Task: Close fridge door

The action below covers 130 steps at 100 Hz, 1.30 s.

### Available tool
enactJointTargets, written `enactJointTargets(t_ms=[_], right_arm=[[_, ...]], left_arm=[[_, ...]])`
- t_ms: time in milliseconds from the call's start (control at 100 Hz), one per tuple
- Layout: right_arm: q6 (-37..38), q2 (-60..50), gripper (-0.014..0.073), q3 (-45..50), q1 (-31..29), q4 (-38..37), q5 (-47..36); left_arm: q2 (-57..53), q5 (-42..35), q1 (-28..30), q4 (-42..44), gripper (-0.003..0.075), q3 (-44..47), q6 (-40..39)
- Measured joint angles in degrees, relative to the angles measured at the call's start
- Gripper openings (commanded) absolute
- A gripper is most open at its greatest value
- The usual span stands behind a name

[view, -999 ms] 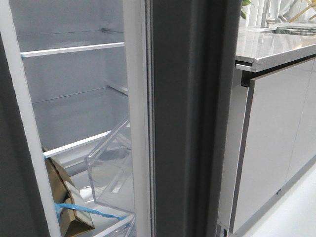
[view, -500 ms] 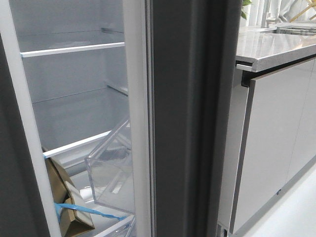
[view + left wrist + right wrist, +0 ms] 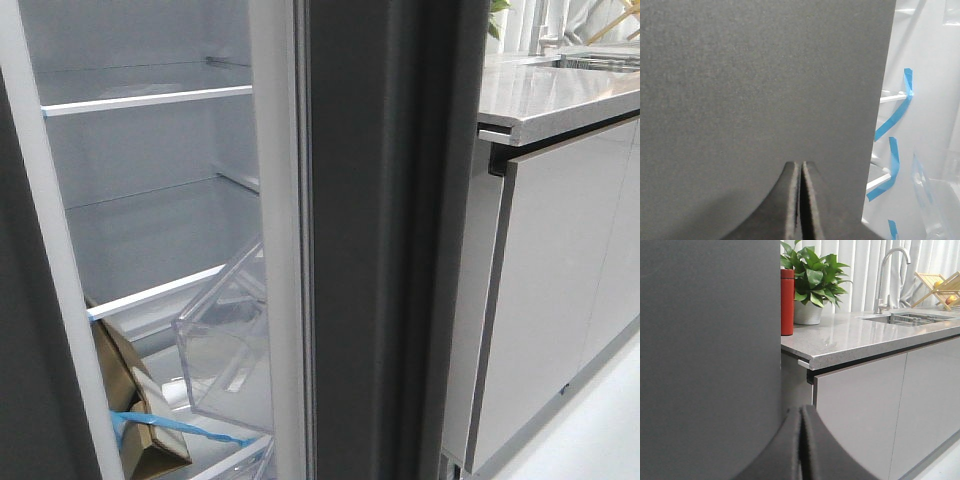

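The fridge door (image 3: 395, 240) stands open, seen edge-on in the middle of the front view: a thick matte dark-grey slab with a white inner lining (image 3: 275, 240) and a clear plastic bin (image 3: 225, 350). In the right wrist view its dark face (image 3: 710, 350) fills one side, and my right gripper (image 3: 801, 409) is shut and empty close in front of it. My left gripper (image 3: 800, 164) is shut and empty against a flat dark-grey front (image 3: 760, 85), with the white fridge interior beside it. Neither gripper shows in the front view.
The twin dark-grey door (image 3: 20, 380) edges the far left. Inside are white shelves (image 3: 150, 100), a cardboard box (image 3: 130, 400) and blue tape (image 3: 892, 117). To the right are a grey stone counter (image 3: 865, 337), pale cabinet doors (image 3: 560, 290), a red bottle (image 3: 787, 302), a plant (image 3: 812, 280) and a tap (image 3: 887, 270).
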Motion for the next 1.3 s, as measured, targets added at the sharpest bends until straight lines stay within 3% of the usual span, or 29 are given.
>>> enactJointTargets(t_ms=[610,1059,1299], right_arm=[[0.0,0.0,-0.0076,-1.5,0.0,0.0,2.7],[0.0,13.2,-0.0076,-27.3,0.0,0.2,12.4],[0.0,24.4,-0.0076,-45.3,0.0,0.4,22.8]], left_arm=[[0.0,0.0,0.0,0.0,-0.0021,0.0,0.0],[0.0,0.0,0.0,0.0,-0.0020,0.0,0.0],[0.0,0.0,0.0,0.0,-0.0021,0.0,0.0]])
